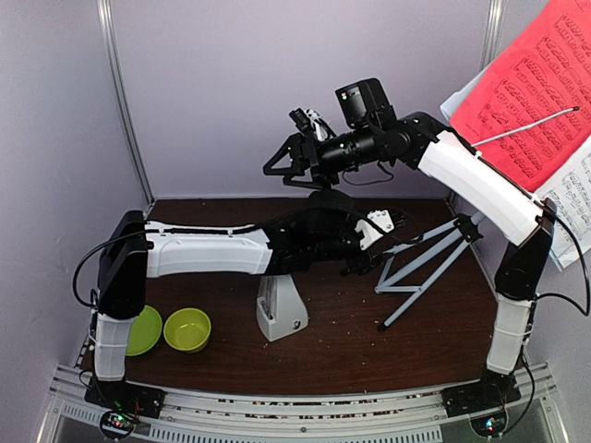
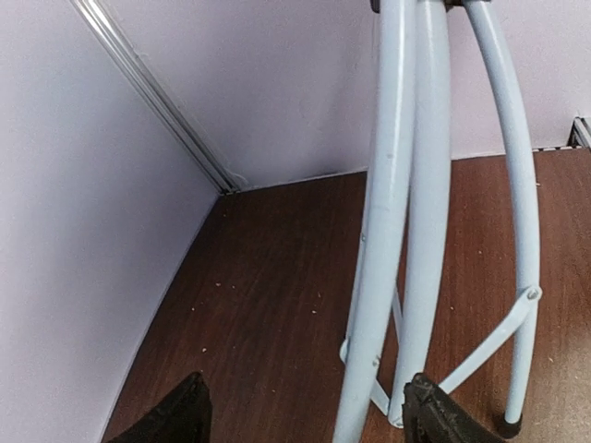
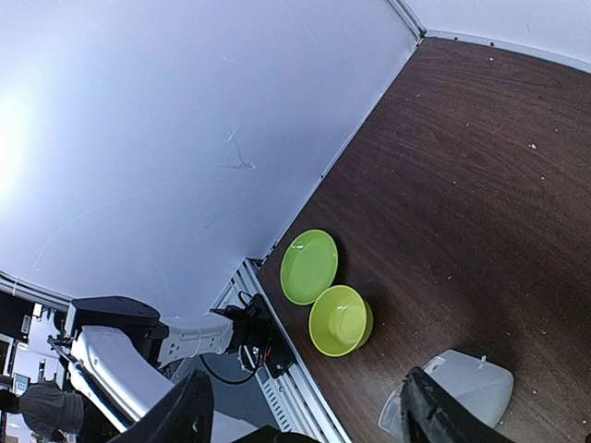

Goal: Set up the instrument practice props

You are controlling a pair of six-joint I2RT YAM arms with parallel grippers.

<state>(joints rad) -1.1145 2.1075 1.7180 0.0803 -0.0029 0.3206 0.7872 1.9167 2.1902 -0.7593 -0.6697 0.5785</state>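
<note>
left gripper (image 2: 305,392) gapes wide at the music stand's legs (image 2: 388,231), so centre one tube before closing gently; right gripper (image 3: 307,383) hangs open, empty.

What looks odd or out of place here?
The music stand looks askew: its legs seem only partly spread, and it appears to lean right. Pale specks also litter the table.

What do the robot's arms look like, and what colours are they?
The left arm and the right arm both have smooth white shells with chunky black joints. Thin black cables loop beside them. A boxy black camera sits on the right wrist. The fingers are black, and tiny coloured lights glow at the bases.
</note>
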